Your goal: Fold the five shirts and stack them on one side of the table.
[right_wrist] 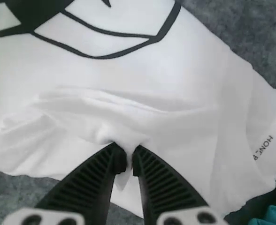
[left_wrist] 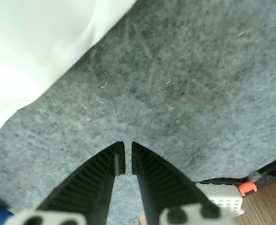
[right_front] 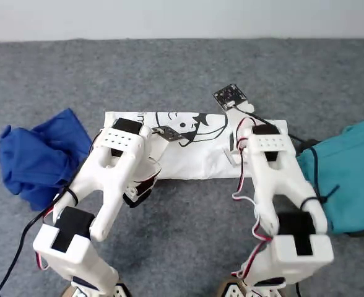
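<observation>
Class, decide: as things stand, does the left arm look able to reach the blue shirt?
Probably yes: the left gripper holds nothing, and the blue shirt lies beside that arm with nothing between.

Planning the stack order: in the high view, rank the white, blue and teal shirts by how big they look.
1. white shirt, laid out flat, clearly largest.
2-3. teal shirt and blue shirt: about alike; teal runs off the picture's edge, blue is crumpled, so unranked.

White arms (right_front: pixel 111 176) bear black ridged pincers (left_wrist: pixel 127 151)
</observation>
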Action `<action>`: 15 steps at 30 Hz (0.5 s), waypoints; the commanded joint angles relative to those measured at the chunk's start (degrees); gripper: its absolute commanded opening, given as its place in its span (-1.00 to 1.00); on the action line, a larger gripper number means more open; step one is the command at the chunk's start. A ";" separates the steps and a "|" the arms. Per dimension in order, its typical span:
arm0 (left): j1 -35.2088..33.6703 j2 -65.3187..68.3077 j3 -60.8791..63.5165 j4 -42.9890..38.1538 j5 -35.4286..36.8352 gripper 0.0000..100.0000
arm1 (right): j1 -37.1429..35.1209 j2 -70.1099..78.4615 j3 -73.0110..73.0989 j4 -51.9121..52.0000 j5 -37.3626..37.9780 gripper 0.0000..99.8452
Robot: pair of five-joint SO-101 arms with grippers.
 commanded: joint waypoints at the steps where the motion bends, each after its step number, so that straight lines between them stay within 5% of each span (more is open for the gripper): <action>1: 0.88 -0.97 0.04 0.26 0.26 -0.93 | 0.31 2.15 -4.13 -0.75 -0.79 -0.97; 15: 0.88 -0.97 0.04 0.26 0.26 -0.93 | 0.40 3.38 -9.85 -0.57 -0.44 -0.36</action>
